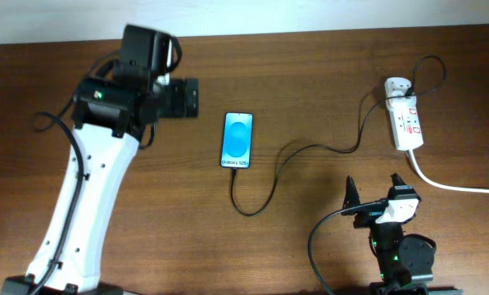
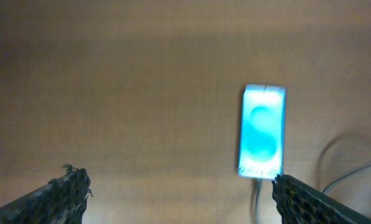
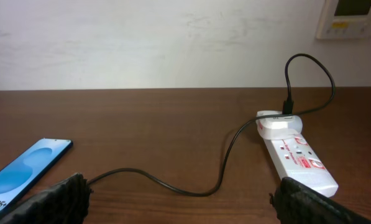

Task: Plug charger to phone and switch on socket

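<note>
The phone [image 1: 237, 140] lies flat mid-table, its blue screen lit; it also shows in the left wrist view [image 2: 262, 133] and the right wrist view [image 3: 25, 169]. The thin black charger cable [image 1: 310, 152] runs from the phone's near end in a loop to a white adapter [image 1: 397, 87] plugged into the white socket strip [image 1: 407, 124], also in the right wrist view [image 3: 300, 158]. The cable tip sits at the phone's bottom edge. My left gripper [image 2: 179, 196] is open, hovering left of the phone. My right gripper [image 3: 182, 199] is open near the front edge, in front of the cable [image 3: 173, 186].
The strip's thick white cord [image 1: 457, 187] runs off to the right edge. A pale wall [image 3: 173, 37] stands behind the table's far edge, with a wall panel [image 3: 350, 17] at the upper right.
</note>
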Available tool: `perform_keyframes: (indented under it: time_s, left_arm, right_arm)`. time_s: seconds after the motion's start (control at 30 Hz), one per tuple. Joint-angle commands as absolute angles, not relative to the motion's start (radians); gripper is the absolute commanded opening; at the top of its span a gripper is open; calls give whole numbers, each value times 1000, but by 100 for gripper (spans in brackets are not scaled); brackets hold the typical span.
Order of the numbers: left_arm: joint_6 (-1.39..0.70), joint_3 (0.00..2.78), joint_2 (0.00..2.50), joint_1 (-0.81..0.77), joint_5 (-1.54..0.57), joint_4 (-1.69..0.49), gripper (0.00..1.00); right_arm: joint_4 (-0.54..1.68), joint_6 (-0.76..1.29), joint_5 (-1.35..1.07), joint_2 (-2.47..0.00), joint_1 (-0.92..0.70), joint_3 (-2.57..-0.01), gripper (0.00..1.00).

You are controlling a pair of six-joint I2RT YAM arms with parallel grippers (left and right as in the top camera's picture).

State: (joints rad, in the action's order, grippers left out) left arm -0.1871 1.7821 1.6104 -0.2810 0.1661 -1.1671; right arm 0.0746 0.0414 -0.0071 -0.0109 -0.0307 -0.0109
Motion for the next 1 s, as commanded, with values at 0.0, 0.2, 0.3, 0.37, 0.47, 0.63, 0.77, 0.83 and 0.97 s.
perform_keyframes:
  time_s: [0.0, 0.2, 0.3, 0.37, 0.47, 0.63, 0.77, 0.83, 0.97]
  left_arm:
    - [-186, 1604, 1517, -279, 180, -1218, 99]
    - [-186, 1377, 1236, -279, 175, -1224, 99]
    - [-185, 1249, 1151, -279, 178, -1171, 99]
    - [-181, 1110, 1064, -279, 179, -1089, 99]
    - [-107, 962, 958, -279, 142, -949, 99]
    - [25, 822, 812, -279, 16, -680, 99]
    - [33, 743, 748, -279, -6, -595, 99]
    - [132, 665, 712, -279, -78, -467, 99]
    - [162, 494, 656, -279, -136, -210, 99]
  right_arm:
    - [81, 34, 2, -4, -36, -6, 98]
    - [81, 34, 2, -4, -36, -6, 99]
    - [81, 33, 2, -4, -36, -6, 98]
    - [81, 34, 2, -4, -36, -6, 98]
    - [81, 34, 2, -4, -36, -6, 99]
    - [81, 33, 2, -4, -36, -6, 98]
    - [81, 34, 2, -4, -36, -6, 98]
    - [81, 34, 2, -4, -36, -6, 98]
    - [81, 34, 2, -4, -36, -6, 98]
